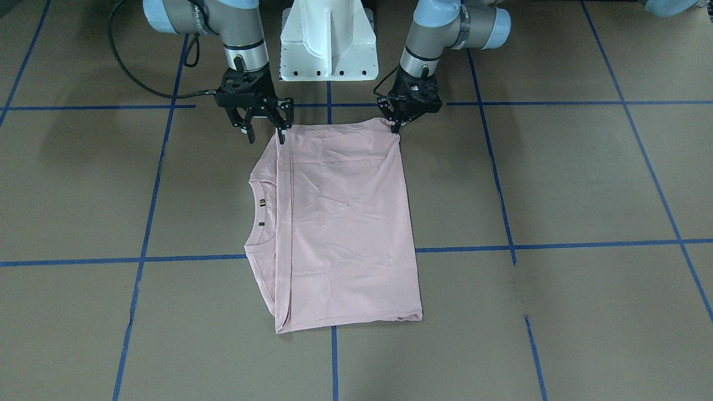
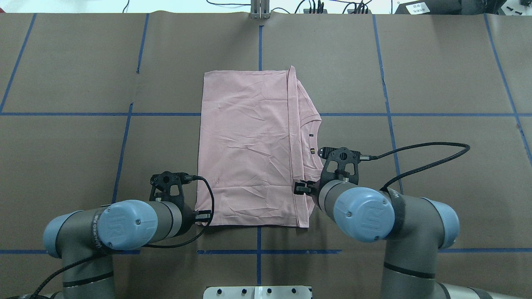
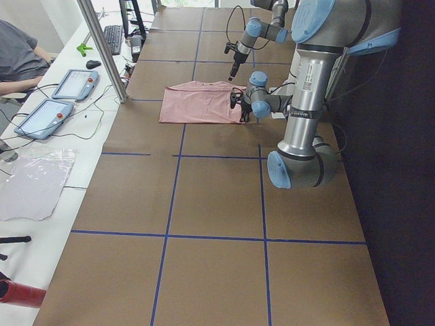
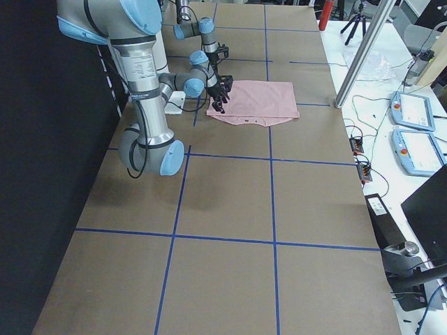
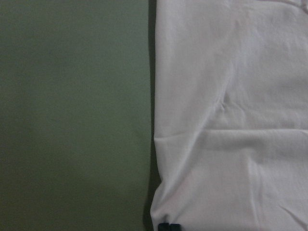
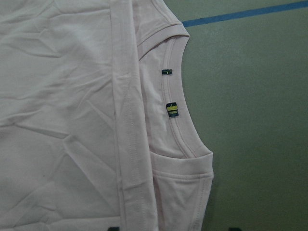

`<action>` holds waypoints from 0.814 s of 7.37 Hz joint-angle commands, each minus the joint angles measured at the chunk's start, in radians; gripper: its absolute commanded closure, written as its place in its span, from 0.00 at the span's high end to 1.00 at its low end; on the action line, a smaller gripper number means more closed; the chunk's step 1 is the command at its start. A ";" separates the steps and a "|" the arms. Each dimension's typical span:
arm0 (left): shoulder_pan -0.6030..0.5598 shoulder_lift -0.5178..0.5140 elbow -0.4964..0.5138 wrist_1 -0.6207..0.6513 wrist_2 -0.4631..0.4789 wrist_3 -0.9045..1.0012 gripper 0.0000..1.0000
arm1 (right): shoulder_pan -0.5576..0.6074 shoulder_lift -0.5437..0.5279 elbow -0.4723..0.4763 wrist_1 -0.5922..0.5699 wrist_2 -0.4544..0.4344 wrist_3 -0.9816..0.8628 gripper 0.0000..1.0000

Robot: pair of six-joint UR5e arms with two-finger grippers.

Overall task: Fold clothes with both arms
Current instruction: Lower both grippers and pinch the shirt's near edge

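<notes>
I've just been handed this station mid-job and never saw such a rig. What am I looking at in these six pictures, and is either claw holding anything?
It is a robot with two jointed arms, each ending in a two-finger gripper, at a brown table marked with blue tape. One camera faces the robot, so its sides look swapped there; one looks down from behind it; two look along the table from its ends; one sits on each wrist. A pale pink T-shirt, partly folded, lies flat, collar towards the robot's right. The left gripper appears shut on the shirt's near corner. The right gripper stands open at the other near corner, holding nothing.
</notes>
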 commanded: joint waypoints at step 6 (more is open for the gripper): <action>0.008 0.000 -0.007 -0.002 0.002 -0.003 0.00 | -0.071 0.050 -0.083 -0.057 -0.035 0.066 0.60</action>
